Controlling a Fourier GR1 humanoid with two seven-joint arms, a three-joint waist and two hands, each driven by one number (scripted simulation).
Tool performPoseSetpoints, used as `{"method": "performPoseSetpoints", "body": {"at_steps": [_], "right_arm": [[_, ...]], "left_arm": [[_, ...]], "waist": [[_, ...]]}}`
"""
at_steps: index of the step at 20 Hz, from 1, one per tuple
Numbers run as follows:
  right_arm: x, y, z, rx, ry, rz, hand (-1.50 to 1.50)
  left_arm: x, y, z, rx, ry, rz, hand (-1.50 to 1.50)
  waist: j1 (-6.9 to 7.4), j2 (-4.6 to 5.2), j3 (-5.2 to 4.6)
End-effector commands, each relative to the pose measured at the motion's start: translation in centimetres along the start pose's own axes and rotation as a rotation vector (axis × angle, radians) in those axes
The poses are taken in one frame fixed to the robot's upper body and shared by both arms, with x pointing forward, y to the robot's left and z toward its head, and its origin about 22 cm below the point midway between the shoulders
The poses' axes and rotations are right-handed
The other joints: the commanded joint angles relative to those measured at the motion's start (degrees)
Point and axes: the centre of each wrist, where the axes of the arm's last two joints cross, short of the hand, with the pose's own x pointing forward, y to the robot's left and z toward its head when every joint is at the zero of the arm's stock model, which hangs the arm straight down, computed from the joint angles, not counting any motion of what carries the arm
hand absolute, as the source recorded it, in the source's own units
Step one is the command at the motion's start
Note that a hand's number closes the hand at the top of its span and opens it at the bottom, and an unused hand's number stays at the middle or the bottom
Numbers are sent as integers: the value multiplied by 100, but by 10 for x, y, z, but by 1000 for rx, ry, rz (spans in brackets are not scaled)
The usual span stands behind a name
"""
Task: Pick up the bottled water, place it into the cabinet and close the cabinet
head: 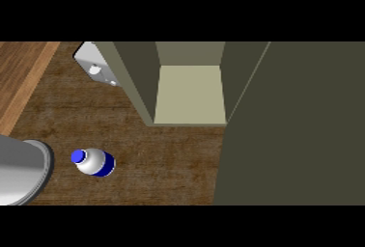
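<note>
No hand is showing yet, so I cannot tell its shape; it should be curling round the middle of the little white blue-capped water bottle (92, 162) standing on the brown wooden counter (167, 159).

A grey metal container (20, 174) shows at the lower left edge.

Upright bottled water (93, 162) (blue cap), cabinet (189, 94) open
</note>
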Motion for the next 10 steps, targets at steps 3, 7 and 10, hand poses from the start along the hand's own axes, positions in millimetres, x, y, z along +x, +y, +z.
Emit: {"method": "performPoseSetpoints", "body": {"at_steps": [3,7,10], "right_arm": [[7,24,11,1,9,-4,-150],[15,22,8,-8,9,-6,-150],[20,23,18,-2,24,-13,-150]], "left_arm": [[52,13,30,25,-32,-3,-150],[50,9,31,42,-24,8,-150],[49,15,27,40,-2,-17,-150]], "waist": [[15,-23,5],[15,-10,5],[-18,-18,4]]}}
